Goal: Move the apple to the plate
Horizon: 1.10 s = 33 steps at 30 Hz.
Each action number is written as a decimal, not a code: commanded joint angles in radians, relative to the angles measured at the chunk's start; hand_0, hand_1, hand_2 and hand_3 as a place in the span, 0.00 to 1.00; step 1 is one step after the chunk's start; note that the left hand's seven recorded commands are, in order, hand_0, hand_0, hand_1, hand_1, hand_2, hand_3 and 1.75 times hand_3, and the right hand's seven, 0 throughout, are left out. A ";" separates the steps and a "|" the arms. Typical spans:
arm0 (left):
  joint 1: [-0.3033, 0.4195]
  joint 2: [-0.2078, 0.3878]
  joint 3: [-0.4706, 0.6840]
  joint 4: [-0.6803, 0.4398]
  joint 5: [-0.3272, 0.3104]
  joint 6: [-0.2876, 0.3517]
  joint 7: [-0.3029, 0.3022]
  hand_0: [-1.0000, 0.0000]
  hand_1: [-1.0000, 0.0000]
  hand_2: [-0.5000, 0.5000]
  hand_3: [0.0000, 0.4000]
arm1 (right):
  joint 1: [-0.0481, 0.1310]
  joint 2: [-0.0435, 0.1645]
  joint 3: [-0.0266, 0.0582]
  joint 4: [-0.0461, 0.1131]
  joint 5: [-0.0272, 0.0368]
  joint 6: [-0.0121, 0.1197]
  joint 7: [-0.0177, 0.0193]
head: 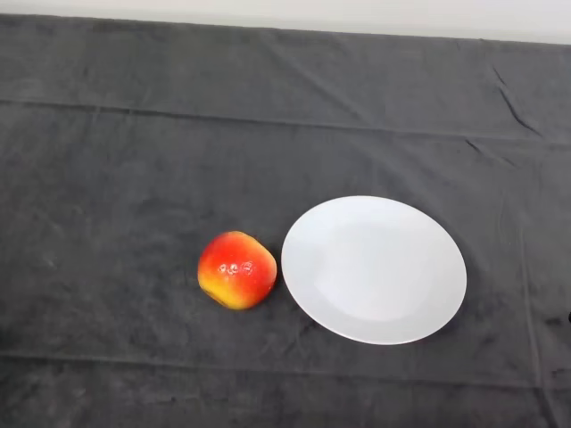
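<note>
A red and yellow apple (236, 269) lies on the dark cloth, a little left of centre. A white round plate (374, 268) lies just to the apple's right, with a narrow gap between its left rim and the apple. The plate holds nothing.
The dark cloth (134, 160) covers the whole table, with folds running across it. A pale wall strip shows along the far edge (357, 13).
</note>
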State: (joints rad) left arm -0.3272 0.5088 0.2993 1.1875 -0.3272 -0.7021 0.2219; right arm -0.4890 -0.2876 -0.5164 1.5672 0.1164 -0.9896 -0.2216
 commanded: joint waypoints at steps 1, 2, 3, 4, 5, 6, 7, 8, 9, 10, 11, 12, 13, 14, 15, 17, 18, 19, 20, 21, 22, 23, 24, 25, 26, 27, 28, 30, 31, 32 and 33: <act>-0.023 -0.025 0.027 0.031 0.022 0.002 -0.007 1.00 1.00 0.50 0.00 | 0.096 0.075 -0.0174 0.100 0.0081 0.082 -0.0020; -0.024 -0.025 0.028 0.031 0.023 0.002 -0.007 1.00 1.00 0.50 0.00 | 0.096 0.075 -0.0175 0.100 0.0080 0.082 -0.0020; -0.025 -0.025 0.029 0.031 0.023 0.002 -0.008 1.00 1.00 0.50 0.00 | 0.096 0.075 -0.0176 0.101 0.0079 0.082 -0.0020; -0.024 -0.024 0.031 0.031 0.024 0.001 -0.009 1.00 1.00 0.50 0.00 | 0.096 0.075 -0.0177 0.101 0.0078 0.082 -0.0020; -0.024 -0.023 0.033 0.030 0.024 0.001 -0.011 1.00 1.00 0.50 0.00 | 0.096 0.075 -0.0178 0.101 0.0077 0.082 -0.0020; -0.024 -0.022 0.035 0.030 0.023 0.002 -0.013 1.00 1.00 0.50 0.00 | 0.096 0.075 -0.0179 0.101 0.0076 0.082 -0.0020; -0.026 -0.020 0.037 0.030 0.024 0.003 -0.015 1.00 1.00 0.50 0.00 | 0.096 0.075 -0.0180 0.101 0.0075 0.082 -0.0020; -0.028 -0.019 0.039 0.031 0.024 0.004 -0.016 1.00 1.00 0.50 0.00 | 0.096 0.075 -0.0181 0.101 0.0074 0.082 -0.0020; -0.030 -0.017 0.041 0.031 0.024 0.005 -0.017 1.00 1.00 0.50 0.00 | 0.096 0.075 -0.0182 0.101 0.0073 0.082 -0.0021; -0.033 -0.015 0.043 0.031 0.024 0.006 -0.019 1.00 1.00 0.50 0.00 | 0.096 0.075 -0.0183 0.101 0.0072 0.082 -0.0021; -0.036 -0.013 0.044 0.031 0.024 0.007 -0.020 1.00 1.00 0.50 0.00 | 0.096 0.075 -0.0184 0.101 0.0071 0.082 -0.0021; -0.039 -0.012 0.046 0.031 0.025 0.007 -0.021 1.00 1.00 0.50 0.00 | 0.096 0.075 -0.0185 0.101 0.0070 0.082 -0.0021; -0.042 -0.011 0.047 0.030 0.026 0.007 -0.021 1.00 1.00 0.50 0.00 | 0.096 0.075 -0.0186 0.101 0.0069 0.082 -0.0021; -0.045 -0.010 0.048 0.030 0.027 0.006 -0.022 1.00 1.00 0.50 0.00 | 0.096 0.075 -0.0187 0.101 0.0068 0.082 -0.0021; -0.049 -0.010 0.048 0.029 0.029 0.004 -0.021 1.00 1.00 0.50 0.00 | 0.096 0.075 -0.0188 0.101 0.0067 0.082 -0.0021; -0.059 -0.012 0.046 0.028 0.036 0.000 -0.018 1.00 1.00 0.50 0.00 | 0.096 0.075 -0.0190 0.101 0.0065 0.081 -0.0021; -0.064 -0.014 0.044 0.026 0.040 -0.003 -0.015 1.00 1.00 0.50 0.00 | 0.096 0.075 -0.0191 0.101 0.0064 0.081 -0.0021; -0.070 -0.017 0.042 0.024 0.045 -0.007 -0.012 1.00 1.00 0.50 0.00 | 0.096 0.075 -0.0192 0.101 0.0063 0.081 -0.0021; -0.074 -0.020 0.039 0.021 0.051 -0.010 -0.008 1.00 1.00 0.50 0.00 | 0.096 0.075 -0.0193 0.101 0.0062 0.081 -0.0022; -0.079 -0.024 0.035 0.017 0.057 -0.015 -0.005 1.00 1.00 0.50 0.00 | 0.096 0.075 -0.0194 0.101 0.0061 0.081 -0.0022; -0.082 -0.028 0.031 0.011 0.063 -0.021 -0.001 1.00 1.00 0.50 0.00 | 0.096 0.075 -0.0195 0.101 0.0060 0.081 -0.0022; -0.085 -0.032 0.026 0.004 0.069 -0.025 0.003 1.00 1.00 0.50 0.00 | 0.096 0.075 -0.0195 0.101 0.0059 0.081 -0.0022; -0.086 -0.036 0.021 -0.005 0.076 -0.030 0.007 1.00 1.00 0.50 0.00 | 0.096 0.075 -0.0196 0.101 0.0058 0.081 -0.0022; -0.087 -0.040 0.016 -0.017 0.084 -0.034 0.011 1.00 1.00 0.50 0.00 | 0.096 0.075 -0.0197 0.101 0.0057 0.081 -0.0022; -0.085 -0.043 0.011 -0.029 0.089 -0.037 0.014 1.00 1.00 0.50 0.00 | 0.096 0.075 -0.0198 0.101 0.0056 0.081 -0.0022; -0.082 -0.047 0.005 -0.048 0.097 -0.041 0.017 1.00 1.00 0.50 0.00 | 0.096 0.075 -0.0199 0.101 0.0056 0.081 -0.0022; -0.077 -0.051 -0.001 -0.067 0.103 -0.044 0.021 1.00 1.00 0.50 0.00 | 0.096 0.075 -0.0199 0.101 0.0055 0.082 -0.0022; -0.064 -0.059 -0.014 -0.111 0.119 -0.048 0.032 1.00 1.00 0.50 0.00 | 0.097 0.075 -0.0200 0.100 0.0054 0.082 -0.0022; -0.056 -0.064 -0.022 -0.137 0.128 -0.049 0.039 1.00 1.00 0.50 0.00 | 0.097 0.075 -0.0200 0.100 0.0053 0.082 -0.0023; -0.048 -0.069 -0.029 -0.160 0.137 -0.050 0.044 1.00 1.00 0.50 0.00 | 0.097 0.075 -0.0200 0.100 0.0053 0.082 -0.0023; -0.039 -0.073 -0.037 -0.189 0.146 -0.050 0.051 1.00 1.00 0.50 0.00 | 0.097 0.075 -0.0200 0.100 0.0053 0.082 -0.0023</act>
State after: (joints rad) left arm -0.3730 0.4350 0.2763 1.0183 -0.1941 -0.7250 0.2681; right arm -0.4890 -0.2882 -0.5186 1.5673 0.1153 -0.9912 -0.2228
